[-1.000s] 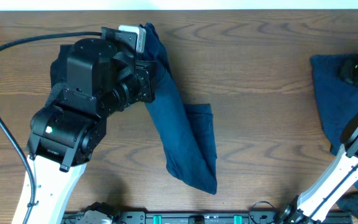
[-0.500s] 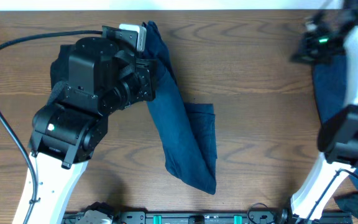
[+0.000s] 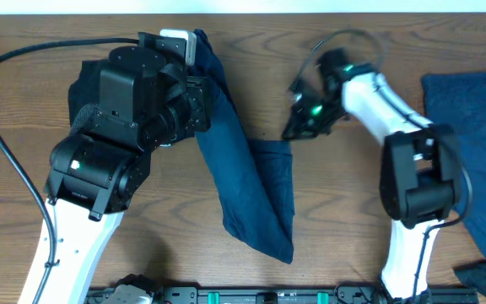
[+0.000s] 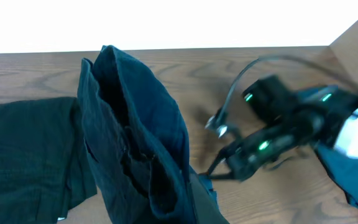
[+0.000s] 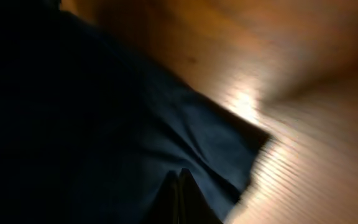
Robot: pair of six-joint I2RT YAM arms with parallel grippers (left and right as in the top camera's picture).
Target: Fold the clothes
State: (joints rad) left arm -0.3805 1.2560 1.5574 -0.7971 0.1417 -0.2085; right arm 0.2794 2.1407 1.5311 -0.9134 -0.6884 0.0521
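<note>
1. Nearest the front edge: lower end of the blue trousers (image 3: 264, 228), flat on the table (image 3: 353, 228), with a doubled panel lying alongside the main strip.
2. Mid-table: right gripper (image 3: 296, 128) low at the upper corner of that panel, touching it or just above it. Too blurred overhead and too dark in the wrist view to tell the jaws apart or together.
3. Farther back: left gripper (image 3: 189, 61) at the top end of the trousers, the cloth rising in a ridge there as if held. Jaws hidden by fabric, so cannot tell.
4. Risk 1: catching only 1 layer at the panel corner, or shoving it askew and spoiling the fold already there. Likely cause: a hasty or shallow pinch.
5. Risk 2: stretching or twisting the strip between 2 grippers pulling from opposite ends. Likely cause: poorly matched pulls.
6. Risk 3: clipping the bulky left arm, close beside the right gripper's reach.
7. Count: 2 arms, 2 grippers, 1 pair of trousers in work, 1 blue cloth (image 3: 471, 127) at the right edge, 1 dark cloth (image 4: 23, 143) under the left arm, 2 black cables (image 3: 7, 67).
</note>
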